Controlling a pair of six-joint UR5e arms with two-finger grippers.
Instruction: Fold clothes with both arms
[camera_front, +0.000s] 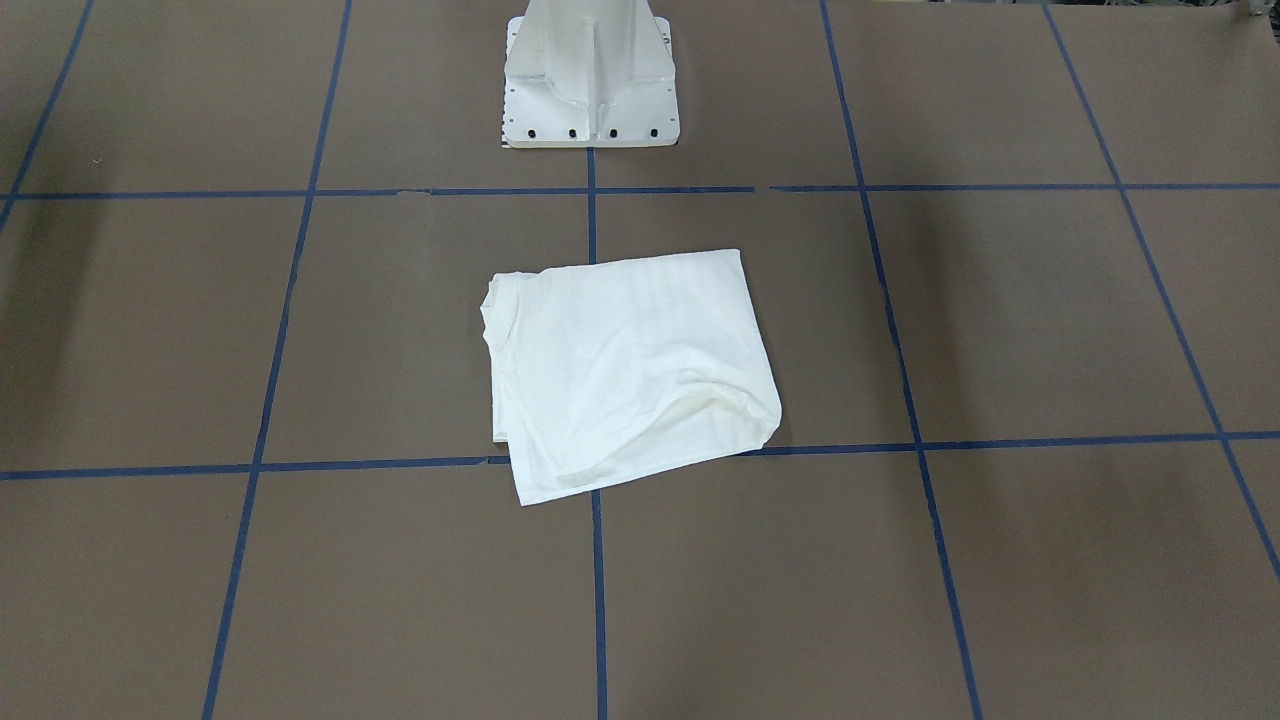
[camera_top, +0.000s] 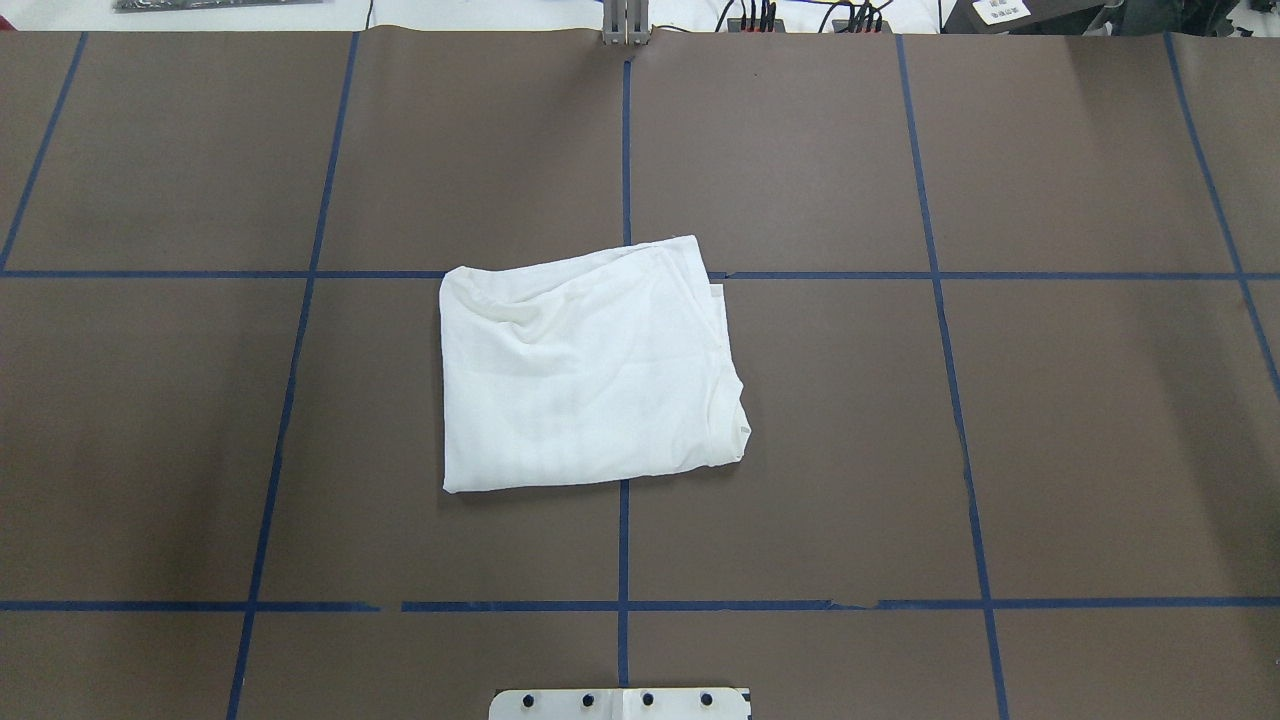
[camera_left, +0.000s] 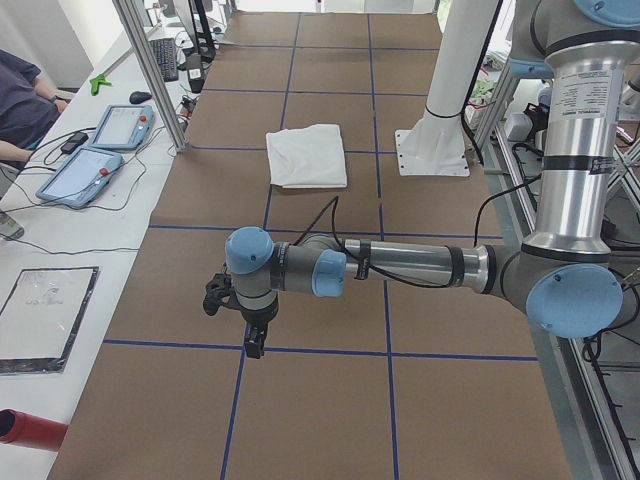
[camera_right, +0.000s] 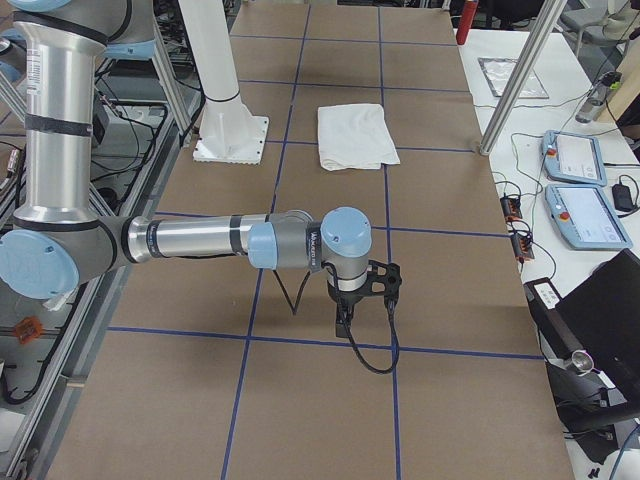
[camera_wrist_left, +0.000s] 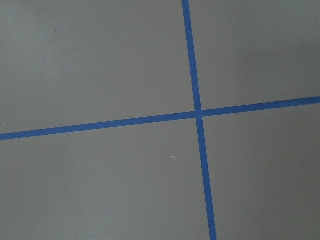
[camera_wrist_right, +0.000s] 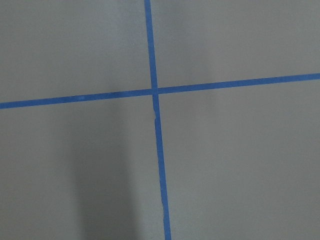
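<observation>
The white shirt (camera_top: 585, 370) lies folded into a rough rectangle at the middle of the brown table. It also shows in the front view (camera_front: 625, 365), the left side view (camera_left: 307, 155) and the right side view (camera_right: 355, 136). Only its plain folded edges show; no text shows. My left gripper (camera_left: 256, 340) hangs over the table far from the shirt, near the table's left end. My right gripper (camera_right: 343, 318) hangs near the right end. Both show only in the side views, so I cannot tell whether they are open or shut.
The white pedestal base (camera_front: 590, 75) stands on my side of the shirt. Blue tape lines (camera_top: 624, 150) grid the table. Teach pendants (camera_left: 95, 150) and cables lie on the white bench across the table. A person (camera_left: 20, 100) sits there. Metal posts (camera_right: 510, 90) stand along that edge.
</observation>
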